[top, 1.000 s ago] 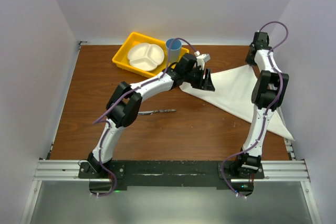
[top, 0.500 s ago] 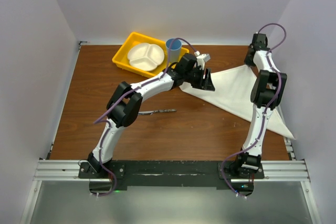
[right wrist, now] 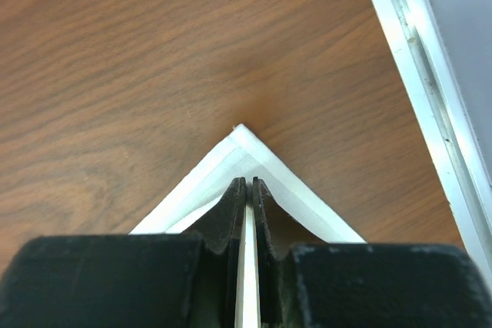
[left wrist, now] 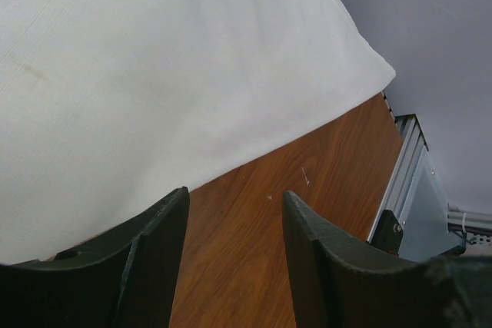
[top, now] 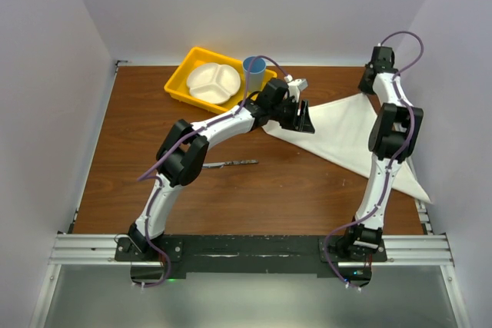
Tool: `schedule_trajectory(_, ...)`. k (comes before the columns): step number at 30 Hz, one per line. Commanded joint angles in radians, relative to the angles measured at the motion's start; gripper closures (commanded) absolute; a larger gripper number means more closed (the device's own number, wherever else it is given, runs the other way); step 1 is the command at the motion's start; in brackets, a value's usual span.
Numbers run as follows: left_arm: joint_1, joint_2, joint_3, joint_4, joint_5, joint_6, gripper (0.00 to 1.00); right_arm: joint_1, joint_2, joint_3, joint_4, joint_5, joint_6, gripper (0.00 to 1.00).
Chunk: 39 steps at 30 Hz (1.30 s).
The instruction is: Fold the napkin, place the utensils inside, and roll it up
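The white napkin [top: 350,137] lies folded into a triangle on the right half of the table. My right gripper [top: 370,84] is at its far corner, shut on the napkin's corner [right wrist: 238,147], and a strip of white cloth shows between the jaws of the right gripper [right wrist: 248,183]. At the napkin's left corner my left gripper [top: 304,119] stands open. In the left wrist view the open left gripper [left wrist: 234,199] frames bare wood just beside the napkin's edge [left wrist: 154,74]. The knife [top: 231,163], dark handle and silver blade, lies on the table near the left arm's elbow.
A yellow tray [top: 178,84] at the back holds a white divided plate [top: 213,82]. A blue cup [top: 254,74] stands by it. White walls enclose the table on three sides. A metal rail [right wrist: 427,74] runs along the right edge.
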Motion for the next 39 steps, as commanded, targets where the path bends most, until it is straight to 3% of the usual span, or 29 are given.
schedule_trajectory(1,0.0,0.005,0.041,0.031,-0.004,-0.022,0.44,0.006,-0.135,-0.002,0.057,-0.023,0.023,0.99)
schedule_trajectory(12,0.0,0.009,0.048,0.032,-0.004,-0.019,0.44,0.006,-0.027,0.094,0.034,-0.03,0.015,0.98)
schedule_trajectory(19,0.0,0.018,0.053,0.037,-0.016,-0.019,0.44,0.006,0.087,0.177,0.103,-0.034,0.0,0.91)
schedule_trajectory(22,0.0,0.018,0.053,0.046,-0.027,-0.017,0.44,0.006,0.104,0.188,0.107,-0.033,0.0,0.74)
schedule_trajectory(23,0.0,0.017,0.051,0.058,-0.033,-0.011,0.44,0.009,0.096,0.18,0.104,-0.033,0.005,0.53)
schedule_trajectory(24,0.0,0.017,0.05,0.067,-0.041,-0.005,0.44,0.012,0.09,0.172,0.095,-0.033,0.005,0.45)
schedule_trajectory(27,0.002,0.031,0.054,0.116,-0.088,0.016,0.44,0.038,0.026,0.128,0.031,0.047,0.012,0.32)
schedule_trajectory(31,0.003,0.066,0.065,0.194,-0.218,0.041,0.47,0.106,-0.089,0.01,-0.049,0.245,0.043,0.28)
schedule_trajectory(33,0.007,0.099,0.077,0.221,-0.265,0.041,0.52,0.118,-0.15,-0.012,-0.162,0.311,0.159,0.28)
schedule_trajectory(39,0.013,0.195,0.127,0.225,-0.326,0.046,0.64,0.132,-0.377,-0.388,-0.174,0.193,0.305,0.31)
